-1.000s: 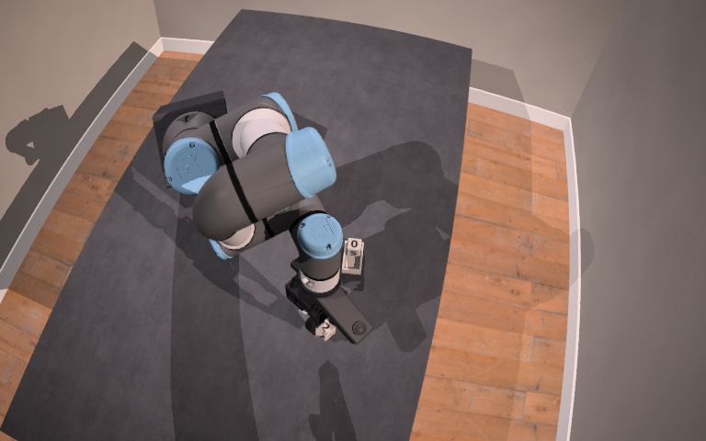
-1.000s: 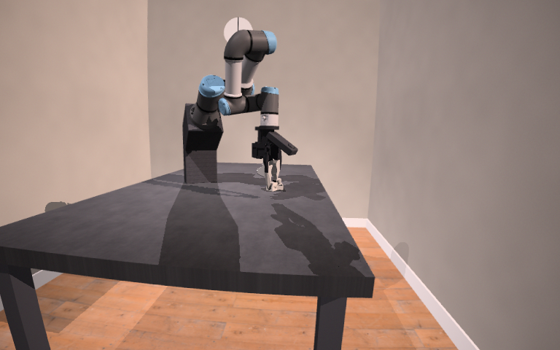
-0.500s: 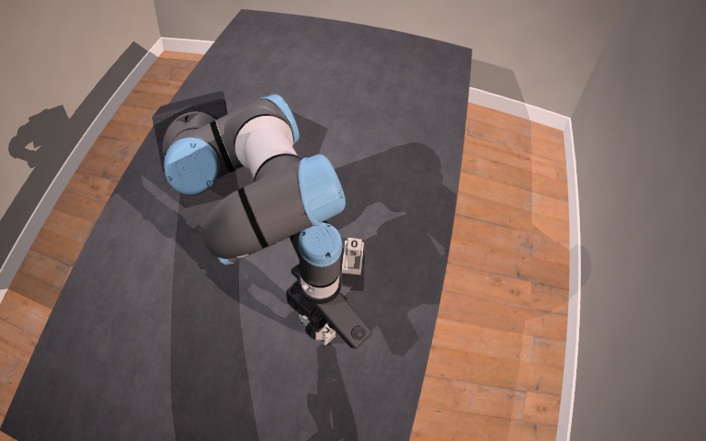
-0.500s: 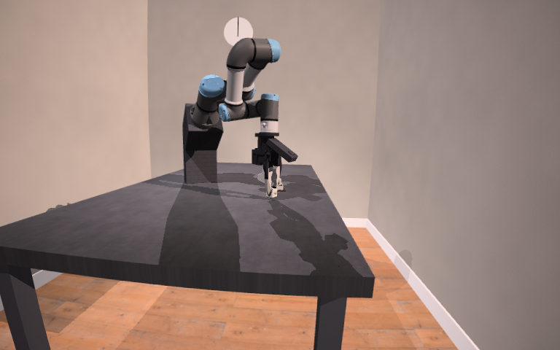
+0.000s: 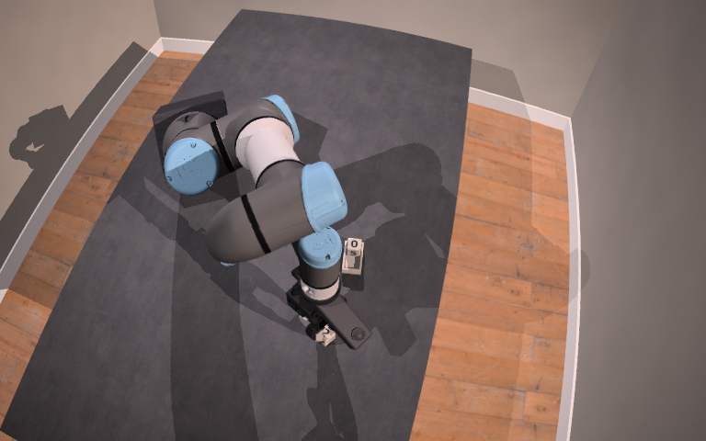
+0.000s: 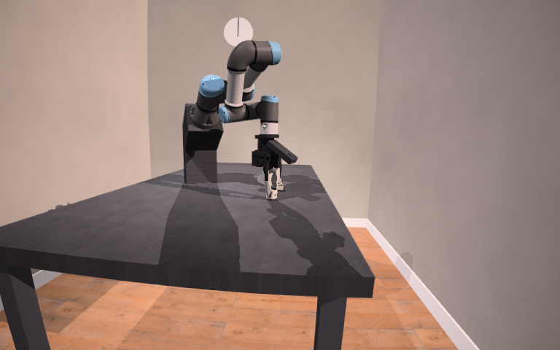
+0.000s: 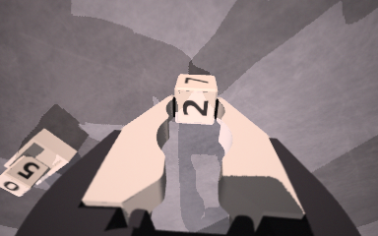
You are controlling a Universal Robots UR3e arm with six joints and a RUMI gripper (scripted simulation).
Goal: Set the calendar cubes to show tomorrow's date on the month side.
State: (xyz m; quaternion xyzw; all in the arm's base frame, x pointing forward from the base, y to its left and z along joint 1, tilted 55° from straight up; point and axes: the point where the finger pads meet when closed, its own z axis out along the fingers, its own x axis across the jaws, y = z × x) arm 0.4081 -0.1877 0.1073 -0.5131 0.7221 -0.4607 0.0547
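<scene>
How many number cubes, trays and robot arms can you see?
Cubes: 2, one in the gripper showing 2 and 7, one in the tray
Trays: 1
Arms: 1
Total: 4
</scene>
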